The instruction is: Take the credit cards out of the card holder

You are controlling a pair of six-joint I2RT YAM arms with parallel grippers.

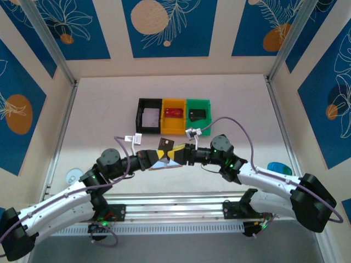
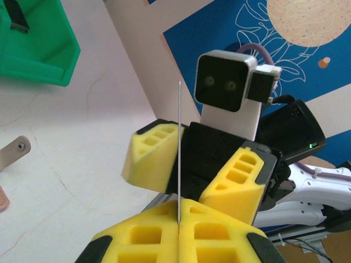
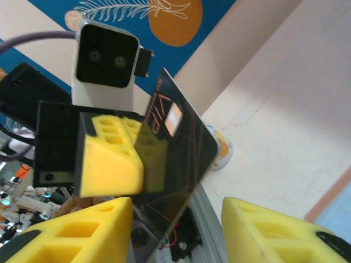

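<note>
A black credit card (image 1: 164,146) with a gold chip stands on edge above the table's middle. My left gripper (image 2: 179,219) is shut on its lower edge; from this wrist the card (image 2: 179,142) is a thin upright line. Facing it, my right gripper (image 3: 175,211) is open, and the card (image 3: 175,142) stands between its yellow fingers, close to the left finger (image 3: 82,230). The tan card holder (image 1: 166,166) lies open on the table under both grippers, mostly hidden. Its tan edge and grey-blue inside (image 3: 337,211) show at the lower right of the right wrist view.
Black (image 1: 149,115), yellow (image 1: 174,125) and green (image 1: 198,104) bins stand in a row behind the grippers; a red card lies in the yellow one, a dark card in the green one. A small round can stands left, a blue disc lies right. A metal rail (image 1: 175,200) runs along the near edge.
</note>
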